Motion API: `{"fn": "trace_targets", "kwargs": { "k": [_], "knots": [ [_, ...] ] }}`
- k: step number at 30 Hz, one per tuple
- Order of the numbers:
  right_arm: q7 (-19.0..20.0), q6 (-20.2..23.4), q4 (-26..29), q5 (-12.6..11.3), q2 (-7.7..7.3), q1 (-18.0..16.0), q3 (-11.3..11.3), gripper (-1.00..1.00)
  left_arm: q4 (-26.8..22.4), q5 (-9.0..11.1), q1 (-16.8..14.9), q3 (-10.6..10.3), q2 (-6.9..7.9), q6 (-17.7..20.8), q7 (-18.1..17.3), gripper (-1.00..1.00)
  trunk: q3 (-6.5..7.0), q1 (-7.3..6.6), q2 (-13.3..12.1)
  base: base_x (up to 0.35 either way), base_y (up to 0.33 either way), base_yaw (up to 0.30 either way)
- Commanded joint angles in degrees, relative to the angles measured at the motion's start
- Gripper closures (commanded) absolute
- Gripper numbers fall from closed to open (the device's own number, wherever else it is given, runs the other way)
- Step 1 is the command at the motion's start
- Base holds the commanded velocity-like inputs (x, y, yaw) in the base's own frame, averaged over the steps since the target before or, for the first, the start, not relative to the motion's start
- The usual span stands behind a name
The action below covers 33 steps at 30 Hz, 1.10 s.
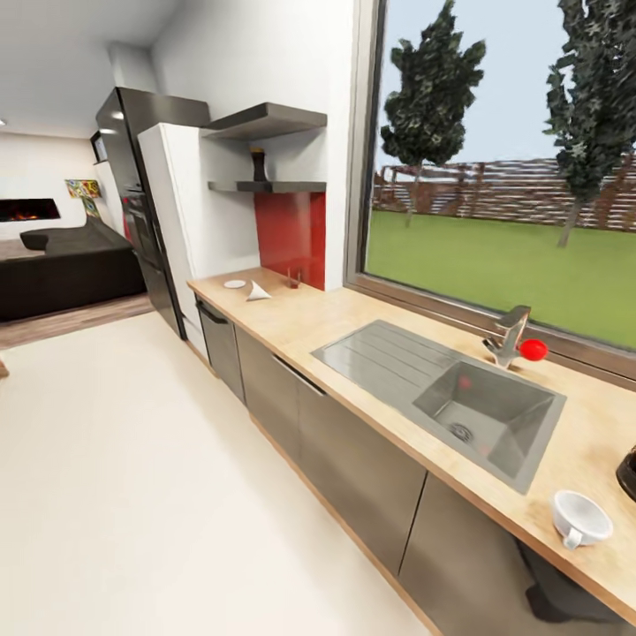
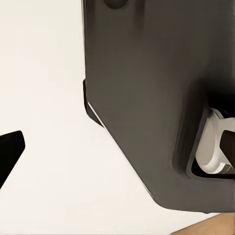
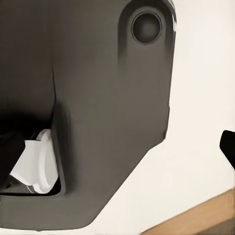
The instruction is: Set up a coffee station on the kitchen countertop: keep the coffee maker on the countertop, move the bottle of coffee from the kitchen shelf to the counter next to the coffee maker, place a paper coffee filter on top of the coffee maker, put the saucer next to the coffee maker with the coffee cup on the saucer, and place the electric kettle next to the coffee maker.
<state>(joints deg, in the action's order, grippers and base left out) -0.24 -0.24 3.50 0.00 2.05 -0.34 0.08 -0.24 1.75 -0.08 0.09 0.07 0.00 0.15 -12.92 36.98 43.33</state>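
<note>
**Grippers tucked low while the desk's far end waits**

Our grippers cannot be judged here: in each wrist view we see a dark fingertip at the frame edge, left (image 2: 10, 152) and right (image 3: 229, 144), over the pale floor beside the robot's dark base (image 2: 147, 98), and whether the jaws stand wide or narrow we cannot tell. Nothing appears between them. We read this as arms hanging down for travel, not for handling.

From the head view the countertop (image 1: 353, 314) runs along under the window. At its far end the saucer (image 1: 235, 283) lies flat, with the paper coffee filter (image 1: 257, 291) just beside it, tipped on its side. On the kitchen shelf (image 1: 291, 186) above stands a small dark item, probably the bottle of coffee (image 1: 258, 164), too small to confirm. Near us the coffee cup (image 1: 579, 518) sits close to the desk's front edge, apart from its saucer by the whole sink (image 1: 424, 349). A dark rounded object (image 1: 628, 473) shows at the right edge; we cannot name it.

No brand, label or writing is readable anywhere.
</note>
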Motion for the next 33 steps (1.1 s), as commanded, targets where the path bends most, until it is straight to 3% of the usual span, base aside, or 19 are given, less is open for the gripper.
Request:
{"fn": "trace_targets", "kwargs": {
  "k": [1, 17, 21, 25, 33],
  "knots": [
    [0.0, 0.0, 0.0, 0.0, 0.02, 0.0, 0.0, -1.00, 0.0, 0.2, 0.0, 0.0, 0.01, 0.0, 0.0, -1.00, 0.12, -0.22, -0.4, 0.000, 0.000, 0.276],
    [0.0, 0.0, 0.0, 0.0, 0.16, 0.0, 0.0, -1.00, 0.0, 0.2, 0.0, 0.2, 0.08, 0.0, 0.0, -1.00, 2.99, -3.73, -6.8, 0.000, 0.000, 0.277],
    [0.1, 0.0, 0.1, 0.0, 0.21, 0.0, 0.0, -1.00, 0.0, 0.2, -0.1, 1.9, 0.38, 0.0, 0.0, -1.00, 3.71, -4.61, -8.4, 0.000, 0.000, 0.277],
    [0.0, 0.1, 1.7, 0.1, 0.30, 0.0, 0.0, -1.00, -0.1, 0.1, -0.2, 5.4, 0.77, -0.1, -0.1, -1.00, 4.43, -5.49, -10.0, 0.000, 0.000, 0.278],
    [0.1, 0.1, 3.5, 0.1, 0.23, 0.0, 0.0, -1.00, -0.1, 0.1, -1.6, 6.0, 1.14, -0.2, -0.1, -1.00, 5.87, -7.24, -13.2, 0.000, 0.000, 0.279]
  ]
}}
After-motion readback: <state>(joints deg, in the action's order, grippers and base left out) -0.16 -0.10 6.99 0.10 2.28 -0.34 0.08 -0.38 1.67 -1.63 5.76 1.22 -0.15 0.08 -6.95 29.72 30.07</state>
